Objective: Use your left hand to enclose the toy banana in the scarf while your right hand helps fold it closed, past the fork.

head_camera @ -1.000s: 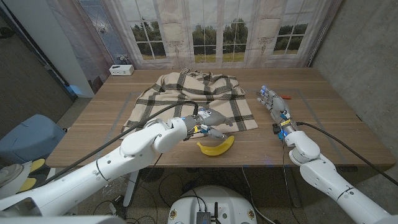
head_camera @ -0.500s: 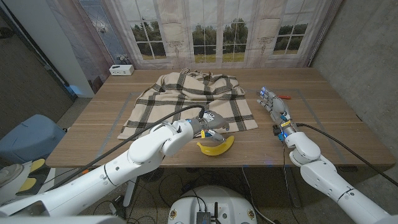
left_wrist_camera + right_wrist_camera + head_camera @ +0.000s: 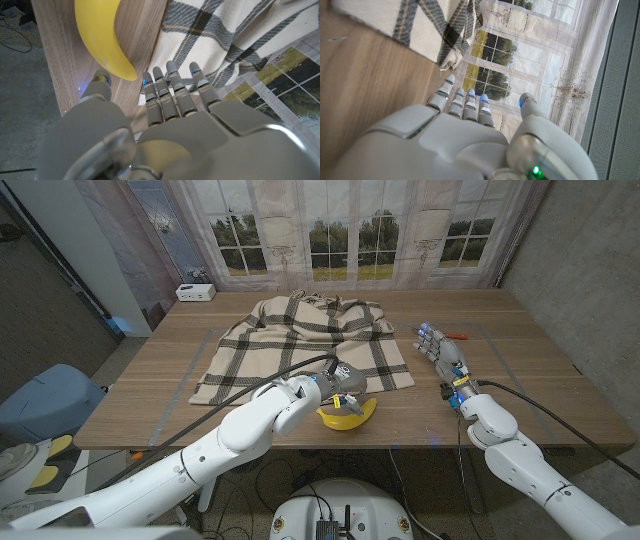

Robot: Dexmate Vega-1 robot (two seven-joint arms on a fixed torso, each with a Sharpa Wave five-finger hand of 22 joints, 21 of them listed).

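Observation:
The yellow toy banana point(image 3: 350, 417) lies near the table's front edge, just in front of the plaid scarf point(image 3: 300, 338) spread over the middle. My left hand point(image 3: 343, 382) hovers at the banana's far side, by the scarf's front hem. In the left wrist view its fingers point(image 3: 172, 92) are stretched and apart, holding nothing, between the banana point(image 3: 106, 42) and the scarf point(image 3: 220, 35). My right hand point(image 3: 444, 355) stands to the right of the scarf with fingers extended and nothing in it. A small orange-tipped object point(image 3: 459, 336), perhaps the fork, lies just behind it.
A white box point(image 3: 195, 292) sits at the back left corner. Curtains with a window print hang behind the table. Faint tape lines point(image 3: 210, 345) mark the wood around the scarf. The banana lies close to the front edge point(image 3: 400, 446).
My left hand has moved lower at the scarf's front hem and now sits right by the banana. The right hand has shifted only slightly.

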